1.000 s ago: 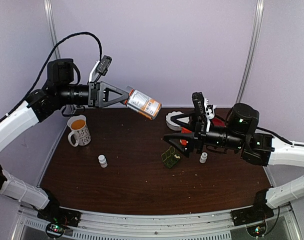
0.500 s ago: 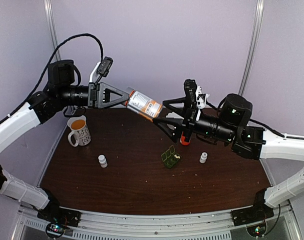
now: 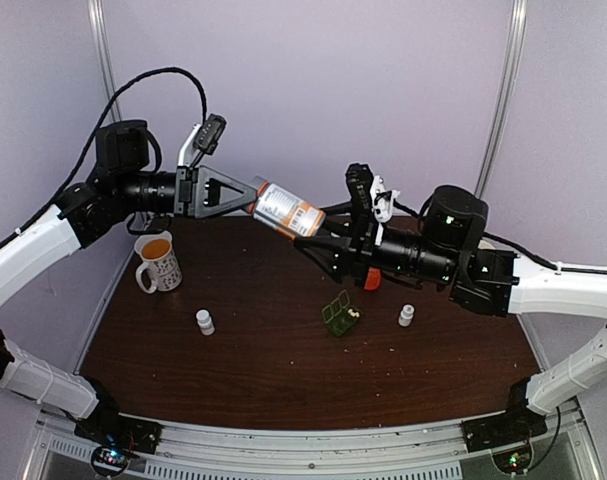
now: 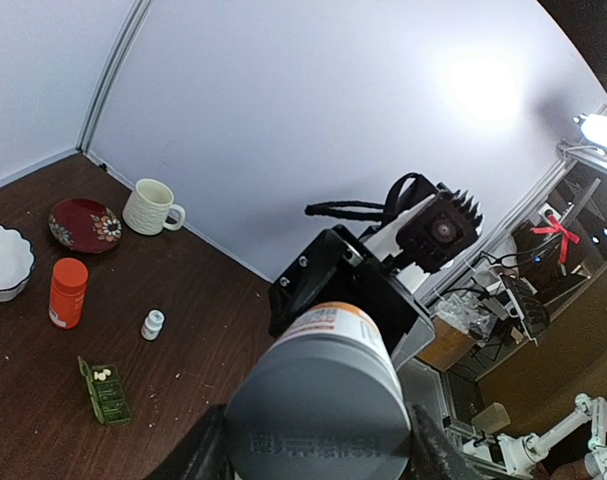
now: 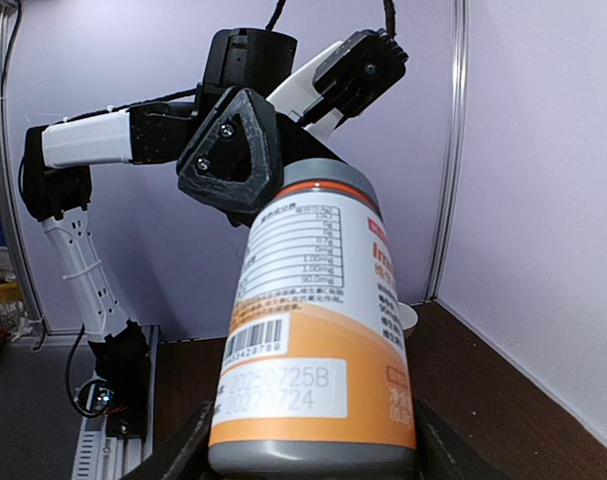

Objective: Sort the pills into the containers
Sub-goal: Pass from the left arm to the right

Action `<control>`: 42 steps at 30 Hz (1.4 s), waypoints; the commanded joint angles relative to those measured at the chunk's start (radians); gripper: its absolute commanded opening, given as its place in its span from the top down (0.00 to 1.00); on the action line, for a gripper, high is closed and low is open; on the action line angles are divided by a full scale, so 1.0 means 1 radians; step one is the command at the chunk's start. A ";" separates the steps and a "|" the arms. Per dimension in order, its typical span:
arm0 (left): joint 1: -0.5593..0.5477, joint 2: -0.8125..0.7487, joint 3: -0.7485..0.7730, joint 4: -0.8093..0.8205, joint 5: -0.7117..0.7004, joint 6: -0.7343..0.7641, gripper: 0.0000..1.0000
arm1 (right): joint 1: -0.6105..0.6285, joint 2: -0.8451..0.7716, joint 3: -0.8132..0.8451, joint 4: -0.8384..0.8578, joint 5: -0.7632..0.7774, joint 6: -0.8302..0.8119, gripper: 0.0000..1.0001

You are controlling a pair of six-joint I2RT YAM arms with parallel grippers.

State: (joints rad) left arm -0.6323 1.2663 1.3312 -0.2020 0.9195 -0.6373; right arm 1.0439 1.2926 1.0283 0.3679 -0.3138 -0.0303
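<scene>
Green pill box (image 3: 340, 316) lies below right gripper (image 3: 305, 231), well apart

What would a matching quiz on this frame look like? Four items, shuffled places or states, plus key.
Items
1. labelled bottle
2. mug
3. pill box
4. orange bottle

Places or states
A. on the left side of the table, orange liquid inside
B. upright on the table, near the white bowl
C. held in the air by the left gripper
D. mid-table, pills in one cell

Pairs: 1-C, 2-A, 3-D, 4-B
</scene>
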 commanded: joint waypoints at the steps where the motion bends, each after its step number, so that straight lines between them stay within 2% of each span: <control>1: -0.004 -0.014 -0.004 0.063 0.027 0.015 0.74 | 0.021 -0.002 0.032 -0.002 0.020 -0.012 0.45; 5: -0.004 -0.013 -0.004 0.047 0.026 0.021 0.74 | 0.036 -0.010 0.028 -0.008 0.052 -0.033 0.53; 7: -0.004 -0.010 -0.004 0.041 0.026 0.024 0.74 | 0.040 -0.013 0.025 -0.008 0.068 -0.040 0.54; 8: -0.004 -0.010 -0.004 0.038 0.024 0.024 0.74 | 0.043 -0.014 0.023 -0.006 0.068 -0.042 0.58; 11: -0.003 -0.007 0.002 0.004 -0.020 0.031 0.75 | 0.057 -0.018 0.017 -0.005 0.084 -0.073 0.63; 14: 0.000 0.016 0.034 -0.085 -0.086 0.010 0.75 | 0.084 -0.027 0.008 -0.016 0.136 -0.158 0.67; 16: 0.015 0.053 0.057 -0.153 -0.097 -0.076 0.78 | 0.110 -0.029 0.008 -0.050 0.198 -0.258 0.68; 18: 0.024 0.065 0.009 -0.073 -0.055 -0.223 0.88 | 0.141 -0.029 0.014 -0.108 0.272 -0.381 0.71; 21: 0.025 0.037 -0.106 0.127 0.010 -0.453 0.89 | 0.183 -0.031 0.010 -0.180 0.377 -0.555 0.73; 25: 0.025 0.014 -0.163 0.183 0.011 -0.580 0.87 | 0.209 -0.038 -0.006 -0.215 0.443 -0.700 0.74; 26: 0.025 0.006 -0.198 0.276 0.009 -0.662 0.86 | 0.215 -0.039 -0.008 -0.216 0.475 -0.724 0.75; 27: 0.025 -0.004 -0.236 0.371 -0.001 -0.726 0.80 | 0.220 -0.041 -0.012 -0.212 0.484 -0.733 0.75; 29: 0.025 -0.018 -0.279 0.469 -0.027 -0.771 0.64 | 0.221 -0.057 -0.028 -0.193 0.483 -0.708 0.76; 32: 0.026 -0.024 -0.268 0.487 -0.054 -0.680 0.34 | 0.212 -0.087 -0.061 -0.160 0.439 -0.592 0.78; 35: 0.034 -0.020 -0.218 0.372 -0.075 -0.493 0.12 | 0.199 -0.098 -0.061 -0.183 0.418 -0.466 0.81; 38: 0.037 -0.011 -0.152 0.264 -0.060 -0.246 0.03 | 0.171 -0.125 -0.104 -0.166 0.330 -0.323 0.81; 42: 0.036 -0.055 -0.135 0.166 -0.050 0.105 0.03 | 0.108 -0.183 -0.167 -0.127 0.180 -0.122 0.82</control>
State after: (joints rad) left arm -0.6010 1.2678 1.1652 0.0418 0.8738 -0.9337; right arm 1.2068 1.1698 0.9127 0.1764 0.0265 -0.4004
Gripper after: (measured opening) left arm 0.974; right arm 0.557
